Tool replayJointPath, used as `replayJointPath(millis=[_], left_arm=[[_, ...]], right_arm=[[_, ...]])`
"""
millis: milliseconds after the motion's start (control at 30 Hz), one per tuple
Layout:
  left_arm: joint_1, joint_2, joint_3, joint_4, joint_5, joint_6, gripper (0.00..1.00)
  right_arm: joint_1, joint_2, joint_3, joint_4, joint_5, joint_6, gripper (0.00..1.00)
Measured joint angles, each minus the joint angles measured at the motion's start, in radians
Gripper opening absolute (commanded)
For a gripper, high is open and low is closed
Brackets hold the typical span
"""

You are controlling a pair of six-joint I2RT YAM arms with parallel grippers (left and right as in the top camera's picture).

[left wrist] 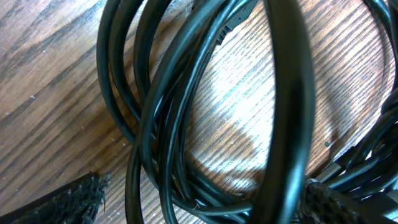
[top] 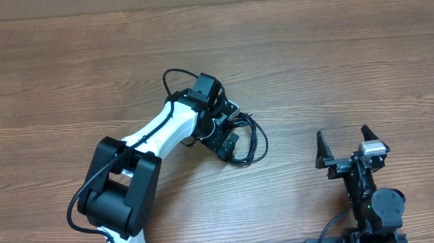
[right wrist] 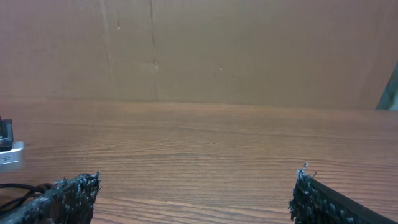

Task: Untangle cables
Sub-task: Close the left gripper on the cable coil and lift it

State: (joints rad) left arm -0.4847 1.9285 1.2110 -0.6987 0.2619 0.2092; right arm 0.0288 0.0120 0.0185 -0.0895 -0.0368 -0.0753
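My left tool [top: 232, 126]: spread wide and low over the cables, pinching nothing.
Left tool pads [left wrist: 68, 202]: one on each side of the cables, with strands running between them. I cannot tell whether either pad touches a strand.
Cables [left wrist: 161, 124]: thin black cords in a loose, overlapping coil, lying flat on the table right under my left tool. Several strands cross each other, and part of the loop spills out past the tool on its right side.
Plug [left wrist: 238, 17]: a small black end at the coil's far edge.
My right tool [top: 343, 136]: spread wide and empty, well apart from the cables on their right, near the table's front edge.
Table [top: 333, 56]: wood grain, carrying the cables.
Brown board [right wrist: 249, 50]: upright, beyond the cables at the table's far edge.
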Motion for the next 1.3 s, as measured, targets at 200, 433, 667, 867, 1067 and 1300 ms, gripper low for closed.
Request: replayJointPath(millis=[200, 433, 667, 867, 1067, 1300], left_arm=[[0.0, 0.005, 0.003, 0.012, -0.008, -0.003, 0.81], [-0.002, 0.008, 0.004, 0.017, -0.03, -0.021, 0.82], [-0.013, 0.01, 0.006, 0.022, -0.113, -0.105, 0.68], [-0.013, 0.014, 0.006, 0.026, -0.173, -0.146, 0.14], [-0.012, 0.018, 0.006, 0.027, -0.201, -0.159, 0.04], [-0.012, 0.018, 0.01, 0.018, -0.203, -0.159, 0.04]], right_arm=[[0.0, 0.0, 0.0, 0.0, 0.0, 0.0, 1.0], [0.0, 0.0, 0.0, 0.0, 0.0, 0.0, 1.0], [0.0, 0.0, 0.0, -0.001, 0.0, 0.0, 1.0], [0.0, 0.0, 0.0, 0.0, 0.0, 0.0, 1.0], [0.0, 0.0, 0.0, -0.001, 0.0, 0.001, 1.0], [0.0, 0.0, 0.0, 0.0, 0.001, 0.0, 1.0]])
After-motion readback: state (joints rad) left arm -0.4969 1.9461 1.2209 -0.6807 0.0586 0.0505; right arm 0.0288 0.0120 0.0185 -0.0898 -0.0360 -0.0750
